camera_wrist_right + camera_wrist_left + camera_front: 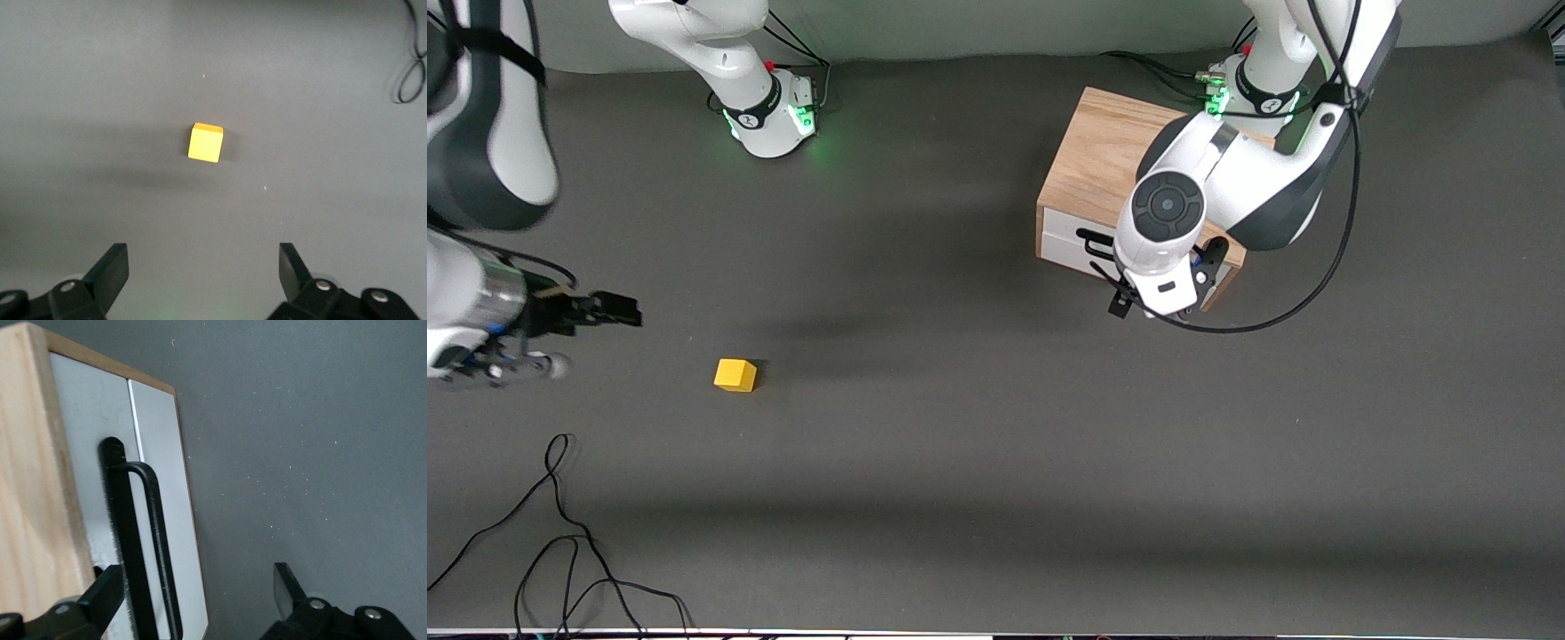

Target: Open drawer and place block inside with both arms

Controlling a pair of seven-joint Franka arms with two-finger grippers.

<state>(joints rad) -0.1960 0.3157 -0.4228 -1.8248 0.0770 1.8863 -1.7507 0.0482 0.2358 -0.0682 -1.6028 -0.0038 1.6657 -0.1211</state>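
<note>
hovering in front of the white-fronted drawer (1069,242) of the light oak box cabinet (1098,156), your left gripper (200,593) has its fingers spread wide, one finger by the black bar handle (143,540); your right gripper (203,273), also spread, hangs over the dark grey table (996,462) with the small yellow cube (735,374) resting free on it toward the right arm's end
</note>
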